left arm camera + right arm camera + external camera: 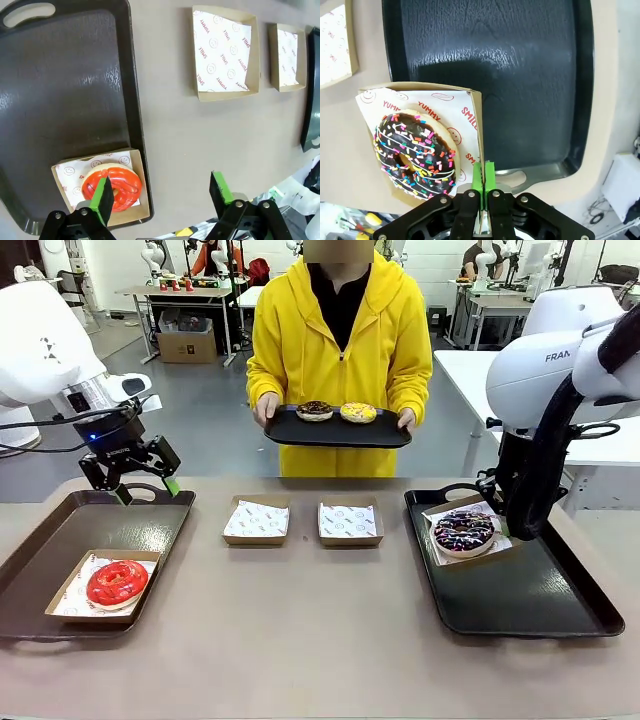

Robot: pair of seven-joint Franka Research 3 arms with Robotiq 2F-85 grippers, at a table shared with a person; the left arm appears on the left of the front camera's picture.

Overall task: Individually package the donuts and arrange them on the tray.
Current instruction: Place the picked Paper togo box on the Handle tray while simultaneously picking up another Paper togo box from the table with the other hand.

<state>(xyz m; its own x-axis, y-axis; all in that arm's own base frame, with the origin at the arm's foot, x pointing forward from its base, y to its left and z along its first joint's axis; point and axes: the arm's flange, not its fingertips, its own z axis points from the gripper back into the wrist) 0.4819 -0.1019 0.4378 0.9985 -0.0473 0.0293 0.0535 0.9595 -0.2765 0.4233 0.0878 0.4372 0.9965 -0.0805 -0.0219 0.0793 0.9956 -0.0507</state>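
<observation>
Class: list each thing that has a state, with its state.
left gripper: open
right gripper: shut on sprinkle donut's box
red donut: boxed, on left tray
sprinkle donut: boxed, held over right tray's edge
middle boxes: empty
chocolate donut, yellow donut: unboxed, on person's tray

Glossy red donut (117, 583) — matt cardboard box (430, 87), paper liner (451, 106).

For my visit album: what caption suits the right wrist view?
Right fingers pinched shut on the box wall, sprinkled donut inside, at the black tray's edge.
</observation>
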